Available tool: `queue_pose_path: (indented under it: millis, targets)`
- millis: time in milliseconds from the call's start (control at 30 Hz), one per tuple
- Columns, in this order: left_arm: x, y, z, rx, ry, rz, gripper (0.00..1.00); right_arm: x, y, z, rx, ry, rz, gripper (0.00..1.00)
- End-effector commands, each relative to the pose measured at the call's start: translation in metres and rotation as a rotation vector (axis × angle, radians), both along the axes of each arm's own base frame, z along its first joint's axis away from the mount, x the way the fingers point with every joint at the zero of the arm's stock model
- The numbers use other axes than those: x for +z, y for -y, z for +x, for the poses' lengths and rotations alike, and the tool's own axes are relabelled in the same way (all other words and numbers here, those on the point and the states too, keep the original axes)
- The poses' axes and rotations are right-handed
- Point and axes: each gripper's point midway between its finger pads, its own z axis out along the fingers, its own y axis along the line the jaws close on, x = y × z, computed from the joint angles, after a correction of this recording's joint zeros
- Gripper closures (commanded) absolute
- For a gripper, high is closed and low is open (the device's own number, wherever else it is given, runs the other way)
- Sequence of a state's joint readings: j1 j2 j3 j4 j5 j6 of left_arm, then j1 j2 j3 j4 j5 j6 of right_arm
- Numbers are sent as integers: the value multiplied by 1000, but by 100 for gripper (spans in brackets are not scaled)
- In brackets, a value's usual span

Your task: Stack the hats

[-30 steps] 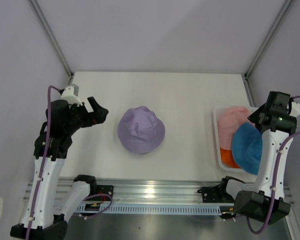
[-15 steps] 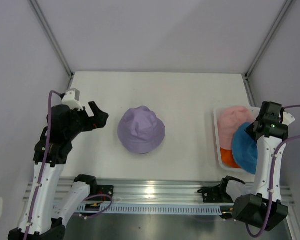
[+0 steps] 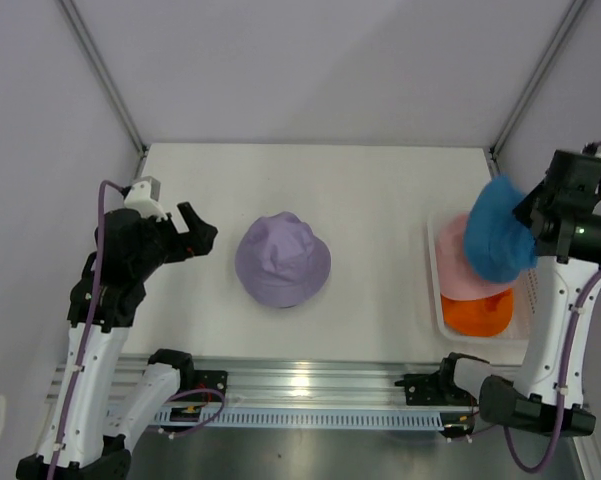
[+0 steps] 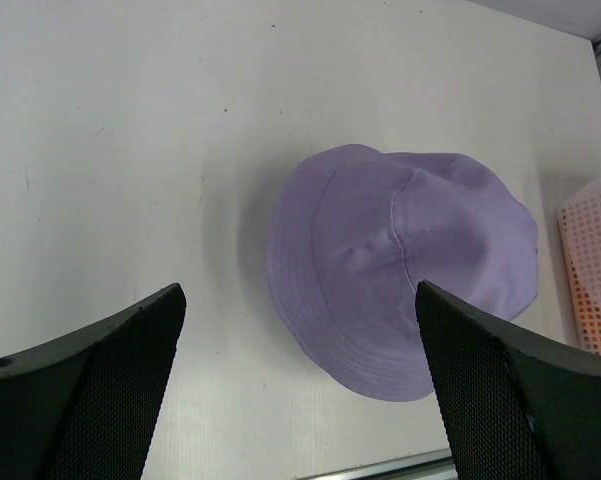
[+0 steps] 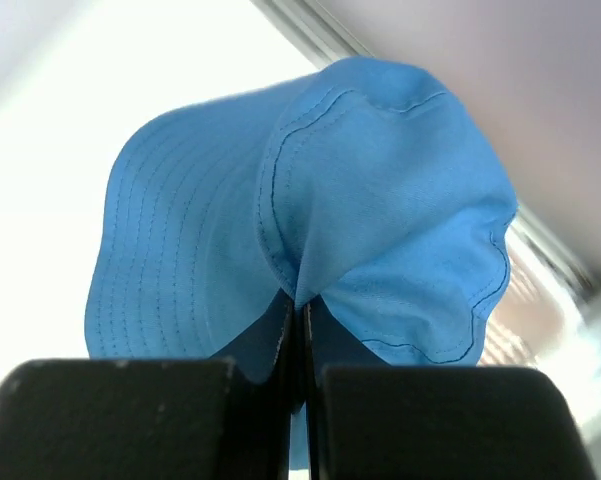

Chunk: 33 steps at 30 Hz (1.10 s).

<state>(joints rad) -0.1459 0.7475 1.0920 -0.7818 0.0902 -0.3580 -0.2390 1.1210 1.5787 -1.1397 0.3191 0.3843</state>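
Left gripper (image 3: 198,228): spread wide and holding nothing, above the left part of the table, pointed right toward the lavender hat and apart from it.
Left fingers (image 4: 90,390): black, with textured pads, at the near corners of the left wrist view, the lavender hat between them and farther out.
Lavender hat (image 3: 282,260): crown up, brim flat on the table, near the middle, alone.
Table (image 3: 380,190): white, with a metal rail along its near edge.
White basket (image 3: 435,290): at the right edge of the table, with a perforated wall, holding two hats.
Pink hat (image 3: 460,268): in the far part of the basket, partly covered in the top view by the blue hat.
Orange hat (image 3: 475,315): in the near part of the basket, tucked under the pink one.
Blue hat (image 3: 498,240): in the air over the far right of the basket, hanging crumpled from the right gripper.
Right gripper (image 5: 298,320): pinched tight on a fold of the blue hat's fabric, fingers almost meeting.
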Motion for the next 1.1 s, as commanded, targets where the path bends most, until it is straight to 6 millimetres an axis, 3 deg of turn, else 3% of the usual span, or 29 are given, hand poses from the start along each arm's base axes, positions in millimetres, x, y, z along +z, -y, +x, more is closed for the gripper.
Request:
queue_pose_path:
  millis: [0,33,100,133,200,233,267,333,367,433,467,500,533,567,600,733,833,967,1067]
  targets:
    - [6,6,2,-22,10,-21,0,72,-56,23,296,152,29,100]
    - [4,7,2,-23,6,-23,1,69,-69,38,352,114,42,100]
    - [-1,8,3,-25,-6,-29,1,71,-103,44,461,85,34,100]
    - [-3,8,4,-24,-11,-29,0,70,-142,46,594,79,28,100]
    - [-9,5,5,-7,-20,-21,1,63,-180,58,717,70,2,100]
    - [-7,3,5,2,-16,-15,1,54,-214,55,827,48,-6,100]
    - [-9,0,6,19,-19,-5,1,47,-234,63,884,41,-17,100]
    - [-7,-4,6,34,-15,7,0,38,-267,65,1016,19,-88,100]
    - [-6,-5,6,42,-12,7,0,32,-305,60,1129,16,-132,100]
    - [-7,-6,5,52,-18,2,1,31,-331,59,1226,11,-280,100]
    - [-7,-6,5,59,-22,-6,1,41,-356,50,1288,53,-308,100]
    - [-10,-5,4,64,-31,-21,1,35,-369,56,1315,41,-362,100]
    - [-10,-5,2,66,-30,-29,0,39,-378,57,1329,59,-372,100]
    - [-13,-4,1,68,-40,-39,0,56,-389,58,1344,118,-369,100]
    - [-17,-4,-1,69,-50,-42,1,56,-396,63,1343,123,-380,100]
    - [-24,-7,-6,87,-65,-38,1,89,-413,71,1371,260,-419,100]
    - [-25,-9,-8,94,-70,-32,1,98,-432,63,1441,337,-421,100]
    - [-26,-11,-6,107,-77,-22,1,90,-455,44,1564,357,-402,100]
    - [-25,-11,-4,108,-77,-23,1,71,-471,27,1650,324,-414,100]
